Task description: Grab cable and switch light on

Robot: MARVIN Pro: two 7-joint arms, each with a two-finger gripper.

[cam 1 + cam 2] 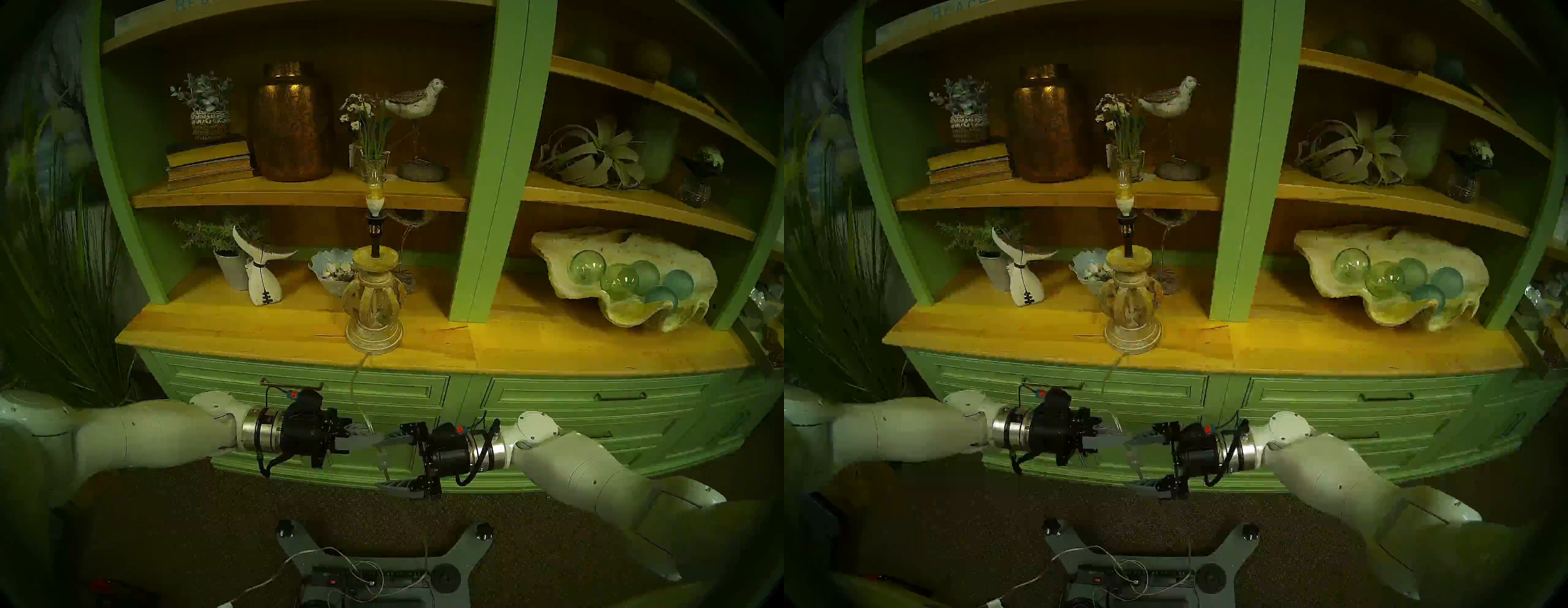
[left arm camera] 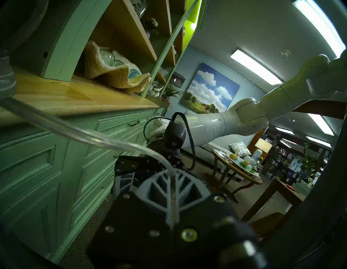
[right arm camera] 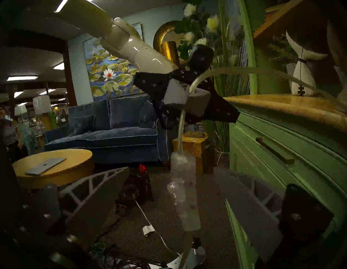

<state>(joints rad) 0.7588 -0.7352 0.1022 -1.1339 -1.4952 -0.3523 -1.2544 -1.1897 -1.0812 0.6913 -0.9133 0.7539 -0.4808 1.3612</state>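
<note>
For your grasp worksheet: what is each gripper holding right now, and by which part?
The left gripper is shut on the clear cable, just above its inline switch. The right gripper holds nothing: its jaws stand open either side of the switch.
</note>
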